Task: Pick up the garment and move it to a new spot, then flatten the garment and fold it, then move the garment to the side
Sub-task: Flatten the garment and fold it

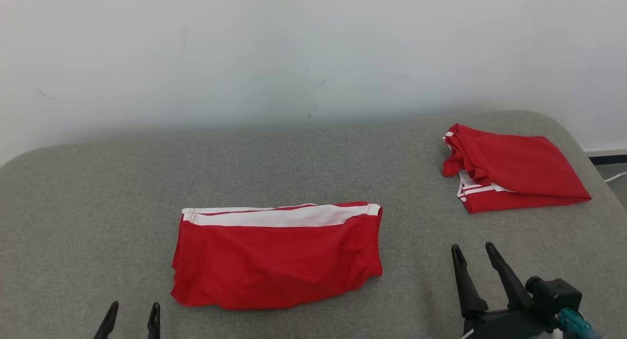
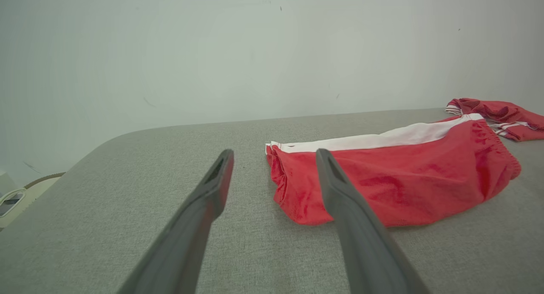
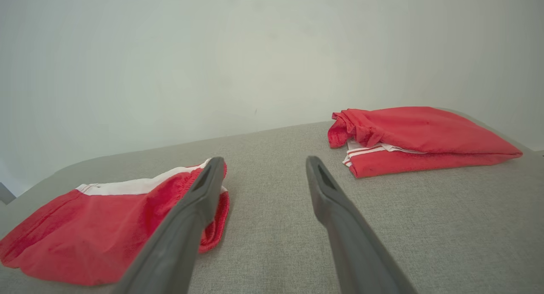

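Note:
A red garment (image 1: 277, 258) with a white stripe along its far edge lies folded flat in the middle of the grey table (image 1: 98, 192). It also appears in the left wrist view as the garment (image 2: 403, 175) and in the right wrist view as the garment (image 3: 97, 226). My left gripper (image 1: 132, 312) stands open near the table's front, left of and below the garment's near left corner, with nothing between its fingers. My right gripper (image 1: 474, 254) is open to the right of the garment, apart from it and holding nothing.
A second red garment (image 1: 509, 167) with white stripes lies folded at the table's far right, seen too as the second garment (image 3: 416, 139). A pale wall (image 1: 313, 50) rises behind the table. The table's right edge drops to the floor with a cable (image 1: 616, 176).

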Robot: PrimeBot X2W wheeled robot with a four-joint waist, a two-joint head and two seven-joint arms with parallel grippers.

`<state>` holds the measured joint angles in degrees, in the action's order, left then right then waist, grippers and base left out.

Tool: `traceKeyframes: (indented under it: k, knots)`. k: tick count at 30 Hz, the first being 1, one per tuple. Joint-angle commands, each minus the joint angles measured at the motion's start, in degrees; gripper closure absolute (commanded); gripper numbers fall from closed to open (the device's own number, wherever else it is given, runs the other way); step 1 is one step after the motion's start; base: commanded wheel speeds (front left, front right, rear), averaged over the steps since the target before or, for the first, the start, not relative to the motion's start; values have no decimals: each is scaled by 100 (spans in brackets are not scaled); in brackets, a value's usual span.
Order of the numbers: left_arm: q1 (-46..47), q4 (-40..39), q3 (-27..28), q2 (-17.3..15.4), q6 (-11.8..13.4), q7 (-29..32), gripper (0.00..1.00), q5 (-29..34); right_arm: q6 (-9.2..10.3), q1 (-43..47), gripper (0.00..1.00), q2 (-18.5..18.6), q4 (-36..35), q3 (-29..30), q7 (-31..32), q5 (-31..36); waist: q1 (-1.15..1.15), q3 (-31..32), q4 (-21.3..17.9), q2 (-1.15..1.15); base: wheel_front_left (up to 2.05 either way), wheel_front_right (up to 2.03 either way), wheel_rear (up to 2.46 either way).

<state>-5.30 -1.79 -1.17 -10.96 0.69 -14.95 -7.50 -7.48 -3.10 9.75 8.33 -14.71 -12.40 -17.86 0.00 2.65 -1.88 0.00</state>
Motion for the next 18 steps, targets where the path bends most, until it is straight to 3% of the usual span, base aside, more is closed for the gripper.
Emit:
traceKeyframes:
  k: [1,6,18]
  knots:
    - [-45,27,19,17,6,-37,0,46,-2,-113,0,76,19,-36,27,35,0,0,7,0,0,0,0]
    - [54,76,-3,77,-50,-37,0,78,-2,-408,0,118,179,-131,178,80,0,-18,81,0,0,0,0]
    - [270,213,-110,236,-222,-37,0,180,-2,-1710,0,-218,1806,-535,354,-53,0,-212,510,0,0,0,0]
